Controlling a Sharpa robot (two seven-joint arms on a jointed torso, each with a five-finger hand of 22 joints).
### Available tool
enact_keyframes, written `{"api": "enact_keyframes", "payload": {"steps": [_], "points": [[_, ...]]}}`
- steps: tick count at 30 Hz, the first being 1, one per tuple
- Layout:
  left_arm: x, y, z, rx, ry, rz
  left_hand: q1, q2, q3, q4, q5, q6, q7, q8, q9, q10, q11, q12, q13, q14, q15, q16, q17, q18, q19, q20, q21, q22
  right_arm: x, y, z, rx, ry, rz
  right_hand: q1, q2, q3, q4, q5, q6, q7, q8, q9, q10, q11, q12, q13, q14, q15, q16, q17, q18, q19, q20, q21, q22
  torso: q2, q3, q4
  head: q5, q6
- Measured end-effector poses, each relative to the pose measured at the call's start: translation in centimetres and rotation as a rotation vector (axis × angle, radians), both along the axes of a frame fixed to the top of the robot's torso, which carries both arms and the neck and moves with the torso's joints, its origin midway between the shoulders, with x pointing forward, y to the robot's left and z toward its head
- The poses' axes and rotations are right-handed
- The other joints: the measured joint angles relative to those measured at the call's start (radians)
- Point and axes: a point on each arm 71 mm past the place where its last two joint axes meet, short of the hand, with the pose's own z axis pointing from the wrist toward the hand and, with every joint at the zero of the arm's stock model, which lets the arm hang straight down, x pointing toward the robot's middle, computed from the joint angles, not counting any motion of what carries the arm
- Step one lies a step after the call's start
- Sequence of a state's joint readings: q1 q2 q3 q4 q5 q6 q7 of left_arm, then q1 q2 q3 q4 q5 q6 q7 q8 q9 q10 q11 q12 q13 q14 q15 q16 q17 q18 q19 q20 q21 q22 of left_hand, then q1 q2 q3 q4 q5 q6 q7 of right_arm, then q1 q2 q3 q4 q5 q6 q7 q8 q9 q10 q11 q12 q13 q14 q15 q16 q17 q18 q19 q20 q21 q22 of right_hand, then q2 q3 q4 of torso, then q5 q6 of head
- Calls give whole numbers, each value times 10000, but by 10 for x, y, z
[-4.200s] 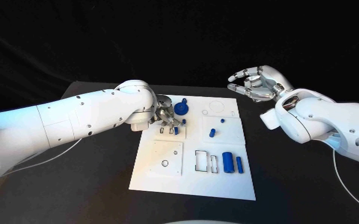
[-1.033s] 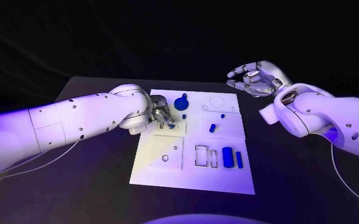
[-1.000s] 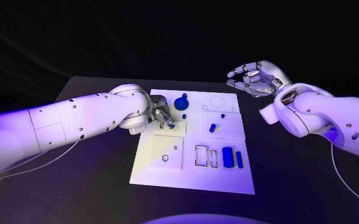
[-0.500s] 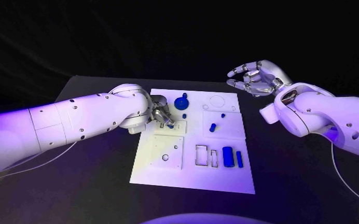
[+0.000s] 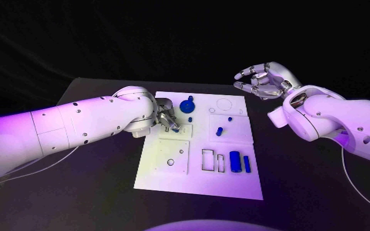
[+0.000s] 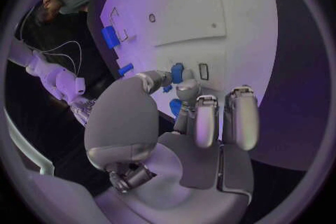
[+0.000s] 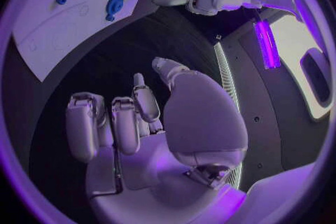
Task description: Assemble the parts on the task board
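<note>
Left hand (image 5: 167, 120) pinches a small blue part (image 6: 177, 73) over the task board (image 5: 202, 185), its far-left corner. Right hand (image 5: 263, 83) off the board's far-right corner, fingers apart, empty.

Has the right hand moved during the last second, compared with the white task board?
No. The right hand hovers off the far right corner of the task board, as before.

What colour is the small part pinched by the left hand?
Blue; the small part in the left hand shows best in the left wrist view.
</note>
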State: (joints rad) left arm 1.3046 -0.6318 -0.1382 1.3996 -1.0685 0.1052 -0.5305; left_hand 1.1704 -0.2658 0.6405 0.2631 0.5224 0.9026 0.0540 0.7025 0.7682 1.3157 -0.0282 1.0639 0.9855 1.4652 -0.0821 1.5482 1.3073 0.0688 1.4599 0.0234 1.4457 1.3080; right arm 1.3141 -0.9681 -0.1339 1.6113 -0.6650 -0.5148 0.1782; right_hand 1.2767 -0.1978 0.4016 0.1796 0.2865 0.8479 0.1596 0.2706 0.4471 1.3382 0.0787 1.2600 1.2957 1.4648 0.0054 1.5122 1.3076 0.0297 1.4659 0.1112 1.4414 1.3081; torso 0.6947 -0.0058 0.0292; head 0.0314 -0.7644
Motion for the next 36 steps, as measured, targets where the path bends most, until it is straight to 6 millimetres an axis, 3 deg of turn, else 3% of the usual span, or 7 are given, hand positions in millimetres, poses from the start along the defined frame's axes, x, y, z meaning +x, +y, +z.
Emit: {"api": "enact_keyframes", "payload": {"steps": [13, 21, 23, 28, 36], "points": [[0, -2, -1, 111, -4, -106, -90, 14, -29, -30, 0, 45, -35, 64, 104, 108, -38, 107, 102, 0, 0, 0, 0, 0, 37, -37, 42, -2, 0, 0, 0, 6, -1, 24, 0, 0, 0, 0, 0, 0, 0, 0, 0, 0, 0, 0, 1, 0, 0, 0, -1, 1, 0, 0, 0, -2, 2, 6, -1, -1, -41], [0, -3, -1, 194, 50, -182, -380, 170, -125, -126, 0, 125, -102, 116, 192, 303, -94, 276, 258, 0, -73, 40, 0, 0, 36, -37, 84, -2, -1, 0, 0, 6, -2, 26, 0, 0, 1, -1, 0, 0, 0, 0, 0, 0, 0, 0, 1, 0, 0, 0, -1, 0, 0, 0, 1, -3, 2, 6, -3, -7, -67], [1, -3, -1, 210, 60, -187, -584, 216, 426, -733, -58, 111, -148, 117, 197, 323, -114, 278, 295, 0, -74, 78, 0, 0, 38, -39, 84, -2, -1, 0, 0, 6, -3, 26, 0, 0, 0, -1, 0, 0, 0, 0, 0, 0, 0, 0, 1, 0, 0, 0, -1, 1, 0, 0, 1, -3, 2, 6, -3, -7, -69], [2, -4, -1, 239, 71, -192, -955, 482, 356, -805, -153, 90, -170, 117, 226, 361, -150, 321, 322, 14, -129, 78, 0, 1, 72, -72, 84, -3, -1, 0, 0, 7, -4, 26, 0, 0, -4, 4, 0, 0, 0, 0, 0, 0, 0, 0, -1, 0, 0, 0, -2, 1, 0, 0, 1, -4, 6, 6, -3, -13, -71], [3, -5, -1, 281, 91, -187, -1247, 538, 177, -925, -209, 218, -295, 35, 175, 377, -167, 359, 367, -1, -143, 78, 1, 1, 32, -110, 84, -3, -1, 0, 0, 8, -7, 29, -43, -42, -28, 28, 0, 0, 0, -1, -1, 0, 0, 0, -18, 0, 0, 0, -2, 1, 0, 0, 1, -5, 8, 4, -2, -29, -81]]}}
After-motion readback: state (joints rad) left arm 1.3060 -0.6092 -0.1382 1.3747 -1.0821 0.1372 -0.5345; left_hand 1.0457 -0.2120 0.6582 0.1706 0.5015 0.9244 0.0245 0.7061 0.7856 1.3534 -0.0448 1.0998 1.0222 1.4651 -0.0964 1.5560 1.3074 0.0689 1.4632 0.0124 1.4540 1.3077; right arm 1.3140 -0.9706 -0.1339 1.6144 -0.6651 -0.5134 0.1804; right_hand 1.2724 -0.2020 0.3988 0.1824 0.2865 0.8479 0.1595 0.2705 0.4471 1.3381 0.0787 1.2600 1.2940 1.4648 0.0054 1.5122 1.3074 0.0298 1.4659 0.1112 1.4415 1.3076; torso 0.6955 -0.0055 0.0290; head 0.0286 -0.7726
